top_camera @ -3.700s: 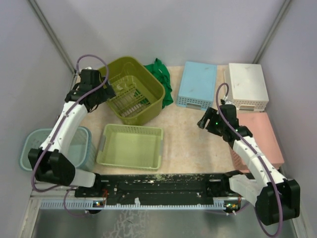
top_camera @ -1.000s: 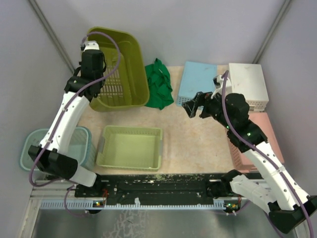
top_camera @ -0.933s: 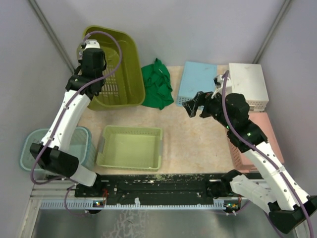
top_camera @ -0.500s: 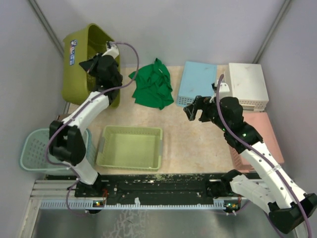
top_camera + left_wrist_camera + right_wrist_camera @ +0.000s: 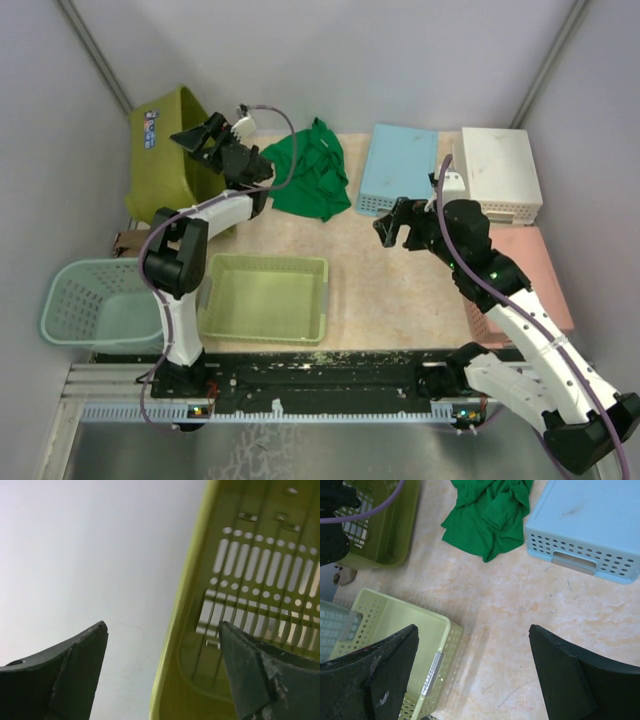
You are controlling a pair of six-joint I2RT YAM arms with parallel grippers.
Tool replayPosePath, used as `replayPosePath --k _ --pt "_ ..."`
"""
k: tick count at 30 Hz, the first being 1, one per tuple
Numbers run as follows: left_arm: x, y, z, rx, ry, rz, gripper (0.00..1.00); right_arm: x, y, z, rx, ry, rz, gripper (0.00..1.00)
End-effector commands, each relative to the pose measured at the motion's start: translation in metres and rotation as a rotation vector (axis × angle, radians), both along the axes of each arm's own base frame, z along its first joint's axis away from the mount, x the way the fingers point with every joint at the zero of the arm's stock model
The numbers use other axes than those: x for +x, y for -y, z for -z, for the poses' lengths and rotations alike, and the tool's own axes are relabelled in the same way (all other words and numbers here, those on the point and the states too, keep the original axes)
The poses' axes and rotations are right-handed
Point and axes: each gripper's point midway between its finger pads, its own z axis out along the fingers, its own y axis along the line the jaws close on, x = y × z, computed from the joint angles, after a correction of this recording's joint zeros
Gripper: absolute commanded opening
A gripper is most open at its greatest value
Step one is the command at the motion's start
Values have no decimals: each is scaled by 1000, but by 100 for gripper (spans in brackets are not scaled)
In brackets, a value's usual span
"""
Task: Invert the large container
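Observation:
The large olive-green container (image 5: pixel 160 150) stands tipped on its side at the far left, its base toward the left wall and its mouth facing right. My left gripper (image 5: pixel 200 138) is at its upper rim. In the left wrist view the fingers (image 5: pixel 75 670) are spread wide, with the container's rim and slotted wall (image 5: pixel 250 580) between them, untouched. My right gripper (image 5: pixel 392 228) is open and empty above the middle of the table, its fingers (image 5: pixel 565 680) wide apart over bare tabletop.
A green cloth (image 5: pixel 310 180) lies right of the olive container. A light green tray (image 5: pixel 265 295) sits at front left beside a teal basket (image 5: pixel 90 300). Upturned blue (image 5: pixel 400 170), white (image 5: pixel 500 170) and pink (image 5: pixel 535 270) containers lie at the right.
The olive container was lifted off the table, swung to the far left and turned onto its side. The green cloth now lies spread on the table. My right gripper rose toward the middle.

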Motion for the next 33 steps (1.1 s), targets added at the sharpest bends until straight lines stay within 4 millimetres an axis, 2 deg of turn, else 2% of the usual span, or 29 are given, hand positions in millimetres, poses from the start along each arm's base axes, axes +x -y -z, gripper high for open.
replayPosePath --k 1,5,15,19,28,33 --pt "-11 7 -21 -66 132 -3 100 1 0 -13 20 47 10 92" --pt "-11 14 -25 -93 160 0 100 2 -1 -14 22 50 7 92" --pt "-17 49 -63 -225 309 43 100 2 -3 -12 26 46 -2 92" --pt "-25 63 -71 -280 338 54 100 3 -6 -10 33 41 -10 92" --pt "-44 87 -73 -434 386 84 100 5 -12 -10 35 36 -34 92" --pt "-55 112 -96 -491 445 159 100 5 -15 -17 48 50 -46 92"
